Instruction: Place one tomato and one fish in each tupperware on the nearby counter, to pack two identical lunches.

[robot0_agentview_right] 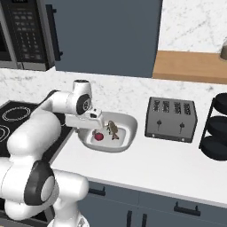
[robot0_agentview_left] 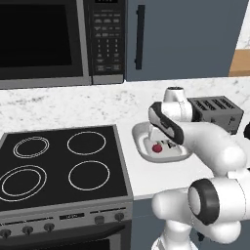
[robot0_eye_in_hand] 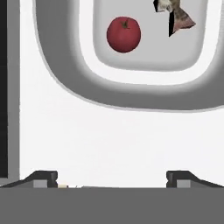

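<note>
A light-grey tupperware (robot0_agentview_left: 138, 131) (robot0_agentview_right: 129, 123) (robot0_eye_in_hand: 61, 70) rests on the white counter (robot0_agentview_right: 177, 166) just right of the stovetop. Inside it lie a red tomato (robot0_agentview_left: 157, 148) (robot0_agentview_right: 99, 137) (robot0_eye_in_hand: 124, 34) and a small pale fish (robot0_agentview_right: 112, 128) (robot0_eye_in_hand: 177, 15), side by side. My gripper (robot0_agentview_left: 165, 142) (robot0_agentview_right: 95, 127) (robot0_eye_in_hand: 111, 177) hovers low over the tray's near edge. It is open, its fingertips (robot0_eye_in_hand: 43, 177) stand wide apart, and nothing is between them. In the left base view my arm hides part of the tray.
A grey slotted toaster (robot0_agentview_left: 215, 112) (robot0_agentview_right: 170, 117) stands right of the tray. The black stovetop (robot0_agentview_left: 58, 166) (robot0_agentview_right: 9, 119) lies to the left, with a microwave (robot0_agentview_left: 49, 39) above it. Dark stacked rings (robot0_agentview_right: 217, 131) sit at the far right, and a wooden ledge (robot0_agentview_right: 190, 66) behind.
</note>
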